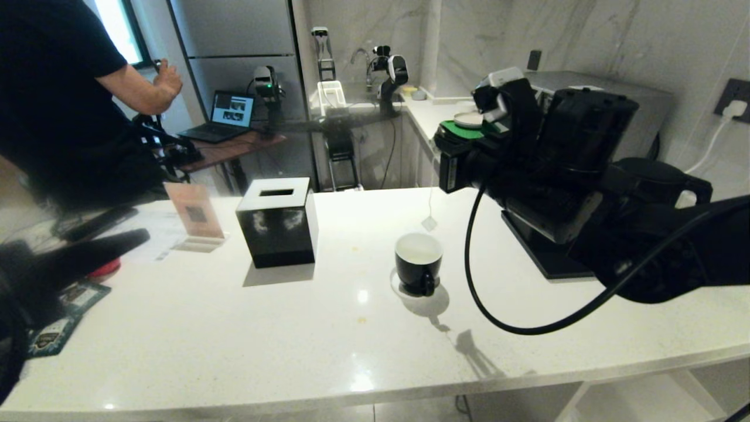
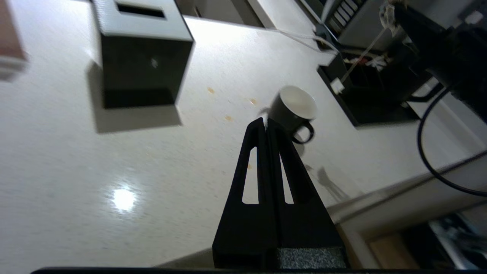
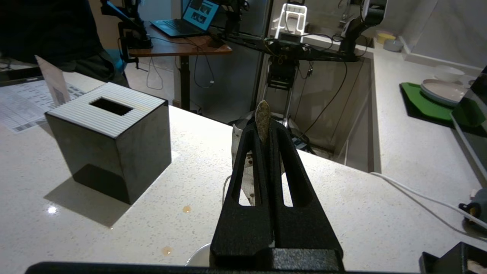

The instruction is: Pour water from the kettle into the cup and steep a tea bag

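Note:
The black cup (image 1: pixel 418 264) with a white inside stands mid-counter, and I cannot tell whether water is in it. Just above and behind it the small pale tea bag's tag dangles on a thin string. My right gripper (image 1: pixel 443 164) is level above the cup and shut on the tea bag's speckled pouch (image 3: pixel 237 150). My left gripper (image 2: pixel 265 122) is shut and empty, hovering over the counter and pointing toward the cup (image 2: pixel 295 108). The kettle (image 1: pixel 674 179) is mostly hidden behind my right arm.
A black cube tissue box (image 1: pixel 276 221) stands left of the cup, with a card stand (image 1: pixel 196 214) beyond it. A low black organizer box (image 1: pixel 539 258) lies right of the cup. Teal packets (image 1: pixel 58 328) lie at the counter's left. A person (image 1: pixel 58 99) stands at the far left.

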`<state>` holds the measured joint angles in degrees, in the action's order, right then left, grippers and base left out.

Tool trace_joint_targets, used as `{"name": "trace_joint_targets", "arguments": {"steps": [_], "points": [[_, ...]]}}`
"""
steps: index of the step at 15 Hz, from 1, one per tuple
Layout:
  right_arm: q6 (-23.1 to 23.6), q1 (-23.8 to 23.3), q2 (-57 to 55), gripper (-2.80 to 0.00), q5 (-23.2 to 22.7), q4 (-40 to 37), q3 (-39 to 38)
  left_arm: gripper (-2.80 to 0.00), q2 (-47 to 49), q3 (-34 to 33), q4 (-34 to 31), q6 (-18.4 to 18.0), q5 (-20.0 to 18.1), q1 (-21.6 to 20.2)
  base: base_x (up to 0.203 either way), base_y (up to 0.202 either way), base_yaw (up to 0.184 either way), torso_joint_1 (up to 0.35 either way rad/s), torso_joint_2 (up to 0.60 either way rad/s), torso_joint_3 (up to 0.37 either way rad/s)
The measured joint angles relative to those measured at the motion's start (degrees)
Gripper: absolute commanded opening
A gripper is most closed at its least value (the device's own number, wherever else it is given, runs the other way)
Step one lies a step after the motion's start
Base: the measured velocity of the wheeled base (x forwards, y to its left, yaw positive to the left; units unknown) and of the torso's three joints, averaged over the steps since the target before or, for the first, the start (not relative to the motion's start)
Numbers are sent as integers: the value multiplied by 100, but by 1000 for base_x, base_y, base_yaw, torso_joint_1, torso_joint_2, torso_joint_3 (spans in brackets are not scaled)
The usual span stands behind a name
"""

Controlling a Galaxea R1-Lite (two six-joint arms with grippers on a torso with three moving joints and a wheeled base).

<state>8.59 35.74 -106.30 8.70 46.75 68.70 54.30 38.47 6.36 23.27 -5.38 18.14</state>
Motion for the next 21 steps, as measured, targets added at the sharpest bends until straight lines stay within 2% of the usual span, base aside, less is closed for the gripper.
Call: {"name": "trace_joint_targets", "arguments": {"steps": [3,6,10,13,15,18,21], "points": [[66,1,-95,-280,24,2,128,-280,573,149,40,313,-16,279,0,0,0,0,0,0],[66,0,-190,-280,27,16,191,-280,1154,295,230,365,-22,366,0,0,0,0,0,0],[65,0,-262,-280,24,15,203,-280,1877,372,981,626,-29,396,0,0,0,0,0,0],[67,0,-285,-280,27,18,208,-280,2225,381,1150,810,-341,454,0,0,0,0,0,0],[61,-16,-296,-280,24,16,208,-280,2437,387,1447,839,-647,468,0,0,0,0,0,0],[59,-41,-301,-280,28,22,208,-280,2853,372,2082,759,-691,490,0,0,0,0,0,0],[59,-60,-303,-280,29,24,208,-280,3297,271,2999,633,-702,539,0,0,0,0,0,0]]}}
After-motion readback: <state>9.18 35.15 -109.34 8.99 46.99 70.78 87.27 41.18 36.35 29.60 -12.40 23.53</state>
